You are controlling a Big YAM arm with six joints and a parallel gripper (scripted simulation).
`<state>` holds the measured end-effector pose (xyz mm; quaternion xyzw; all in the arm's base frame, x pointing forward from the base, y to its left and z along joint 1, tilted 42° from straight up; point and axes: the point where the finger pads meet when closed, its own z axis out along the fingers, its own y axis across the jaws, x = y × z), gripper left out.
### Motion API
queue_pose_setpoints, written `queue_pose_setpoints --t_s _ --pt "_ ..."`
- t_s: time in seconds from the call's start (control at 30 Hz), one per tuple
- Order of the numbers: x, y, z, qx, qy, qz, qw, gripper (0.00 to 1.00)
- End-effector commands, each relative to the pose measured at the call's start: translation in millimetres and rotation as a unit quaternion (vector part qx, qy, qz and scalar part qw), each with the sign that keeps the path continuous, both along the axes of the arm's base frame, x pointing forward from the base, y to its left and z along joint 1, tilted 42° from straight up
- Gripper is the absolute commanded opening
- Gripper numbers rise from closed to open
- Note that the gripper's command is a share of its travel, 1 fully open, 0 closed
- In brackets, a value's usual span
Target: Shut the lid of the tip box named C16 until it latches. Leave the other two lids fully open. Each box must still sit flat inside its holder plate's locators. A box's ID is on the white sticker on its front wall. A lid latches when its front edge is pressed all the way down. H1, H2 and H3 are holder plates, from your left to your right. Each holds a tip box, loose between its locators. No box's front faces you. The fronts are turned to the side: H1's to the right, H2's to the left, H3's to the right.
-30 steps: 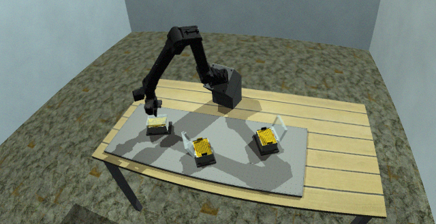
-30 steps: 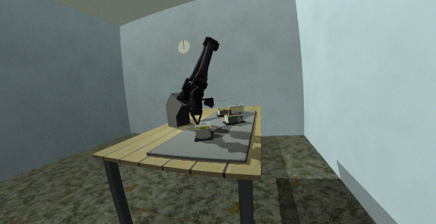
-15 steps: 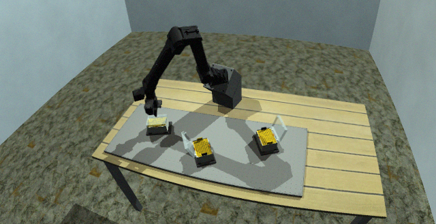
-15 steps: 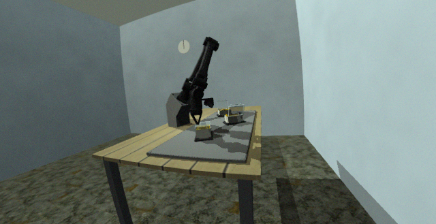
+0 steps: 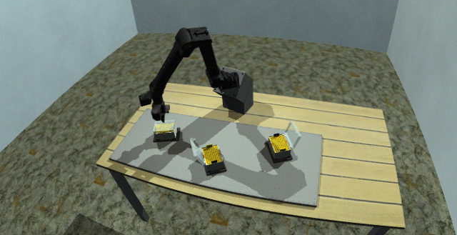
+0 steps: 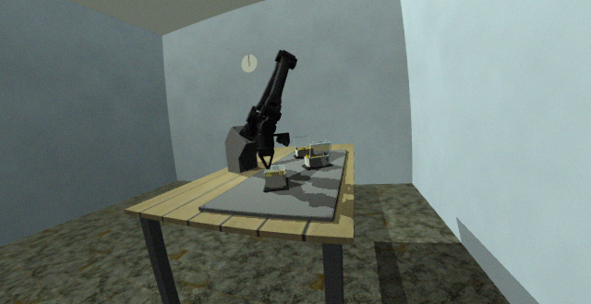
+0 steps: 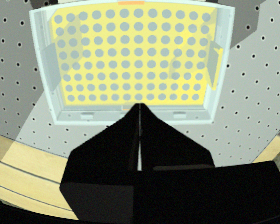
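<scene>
The left tip box (image 5: 165,131) (image 6: 275,179) (image 7: 131,56) sits on its holder plate with its clear lid lying down over the yellow tips. My gripper (image 5: 161,119) (image 6: 266,164) (image 7: 139,111) is shut and empty, with its tips right at the lid's edge nearest the arm; I cannot tell if they touch it. The middle box (image 5: 212,156) (image 6: 317,160) has its lid (image 5: 195,148) standing open. The right box (image 5: 279,145) (image 6: 301,152) has its lid (image 5: 295,132) standing open too. No sticker is readable.
All three boxes sit on a grey perforated mat (image 5: 250,181) (image 6: 277,202) on a wooden table (image 5: 357,178). The arm's black base (image 5: 238,93) stands behind the mat. The arm reaches over the table's back left corner.
</scene>
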<state>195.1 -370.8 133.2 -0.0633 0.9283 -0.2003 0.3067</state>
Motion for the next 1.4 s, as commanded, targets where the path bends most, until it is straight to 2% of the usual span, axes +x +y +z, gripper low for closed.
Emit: queue_pose_setpoints --t_s 0.0,1.1,1.37 --pt "9.7 1.8 -16.8 0.01 0.003 0.006 1.0 0.0" --pt "9.7 1.8 -16.8 0.01 0.003 0.006 1.0 0.0" --pt "-1.8 6.8 -8.1 0.01 0.007 0.008 1.0 0.0"
